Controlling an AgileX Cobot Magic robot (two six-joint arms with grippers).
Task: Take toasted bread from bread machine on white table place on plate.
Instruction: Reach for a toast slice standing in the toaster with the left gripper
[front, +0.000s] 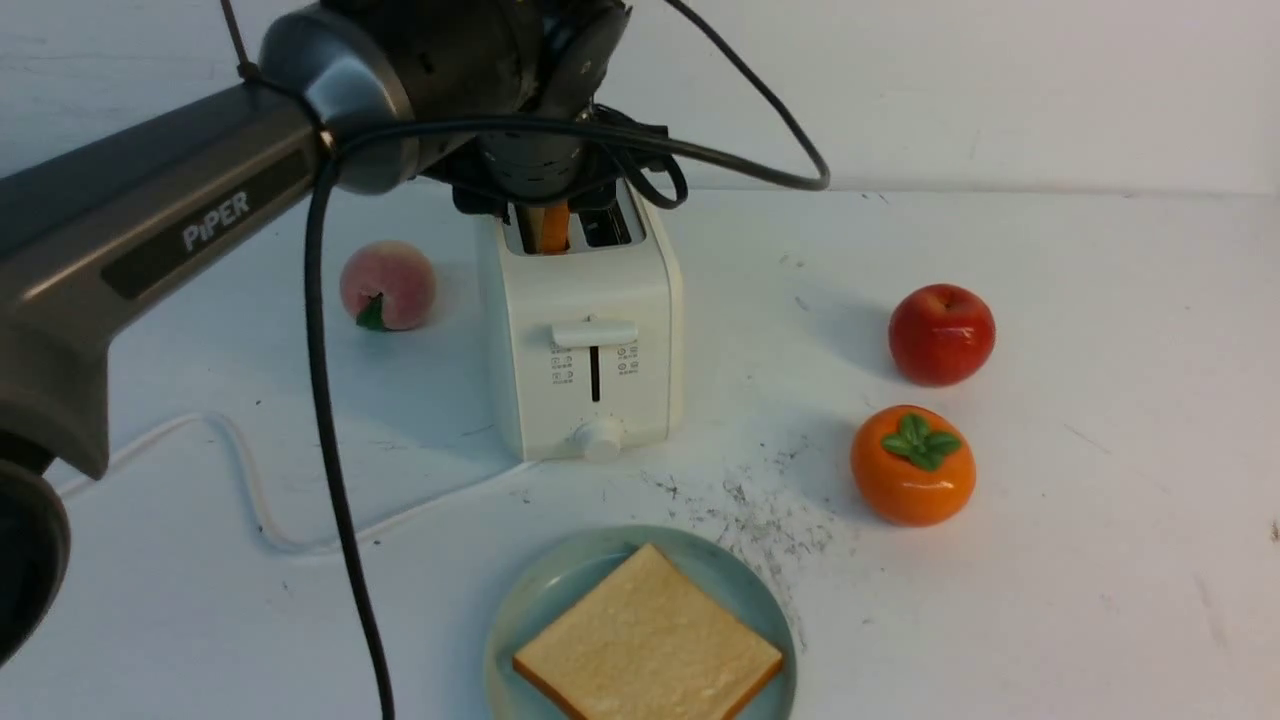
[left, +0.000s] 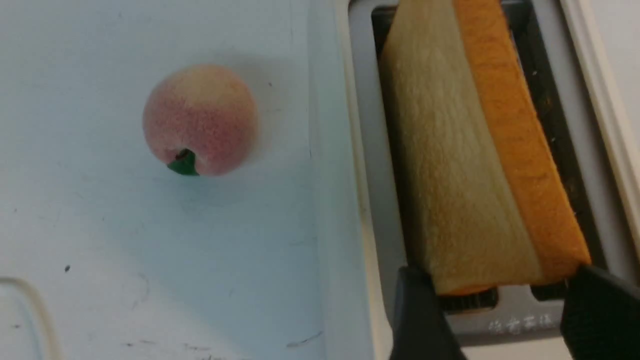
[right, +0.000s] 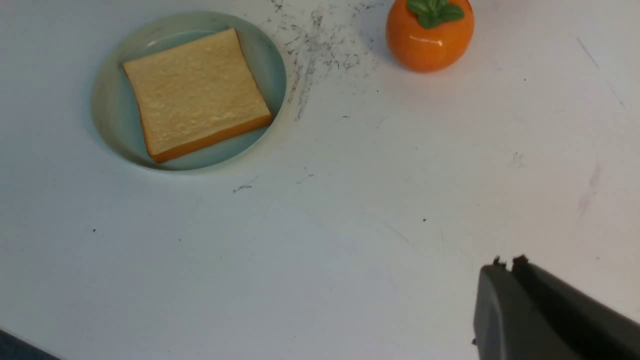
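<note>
I have the left gripper (left: 500, 285) directly above the bread machine (front: 585, 330), its jaws spread wide. One black finger (left: 420, 320) stands on each side of the near end of the toasted bread (left: 475, 150). That slice stands on edge in the bread machine's slot on the peach (front: 387, 285) side, orange crust upward, and both fingers are just beside it. I cannot tell whether either one presses on it. The other slice (front: 648, 650) lies flat on the plate (front: 530, 600), which sits on the white table (front: 1100, 300) in front of the bread machine's lever face. My right gripper (right: 507, 260) is well apart from the bread machine, over table on the plate's side, fingers closed together with nothing between them.
</note>
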